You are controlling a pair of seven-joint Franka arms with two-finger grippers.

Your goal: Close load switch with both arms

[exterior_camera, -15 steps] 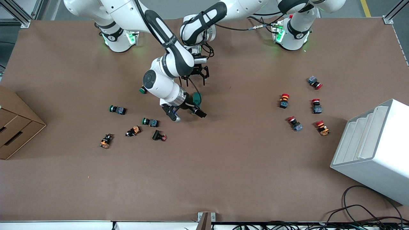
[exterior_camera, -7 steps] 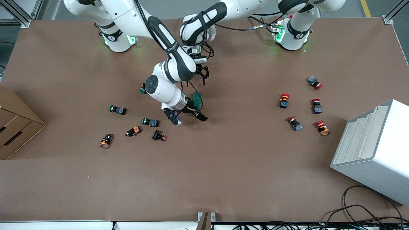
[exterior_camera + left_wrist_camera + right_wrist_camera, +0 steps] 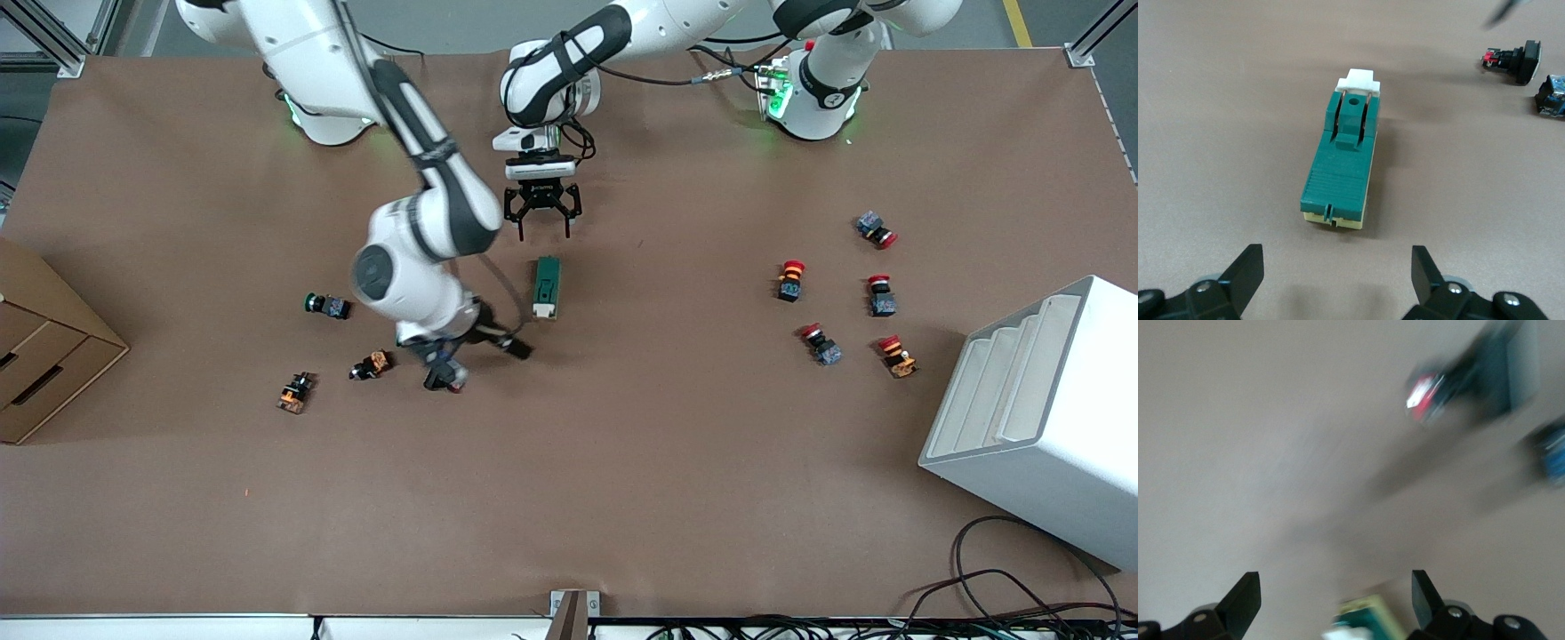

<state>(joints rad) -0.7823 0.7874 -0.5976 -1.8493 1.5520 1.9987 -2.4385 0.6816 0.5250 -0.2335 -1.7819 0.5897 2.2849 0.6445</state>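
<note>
beside the switch (image 3: pixel 546 286) both our tools, left (image 3: pixel 542 218) and right (image 3: pixel 480 348), gape empty; a clumsy push could skid it across the desk (image 3: pixel 622 462).

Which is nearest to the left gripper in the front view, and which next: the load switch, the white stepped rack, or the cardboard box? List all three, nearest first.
From the left gripper:
1. Load switch, on the table just nearer the camera.
2. Cardboard box, at the right arm's end.
3. White stepped rack, at the left arm's end.

Red-capped push buttons (image 3: pixel 789 280) lie near a white stepped box (image 3: pixel 1040 418).
</note>
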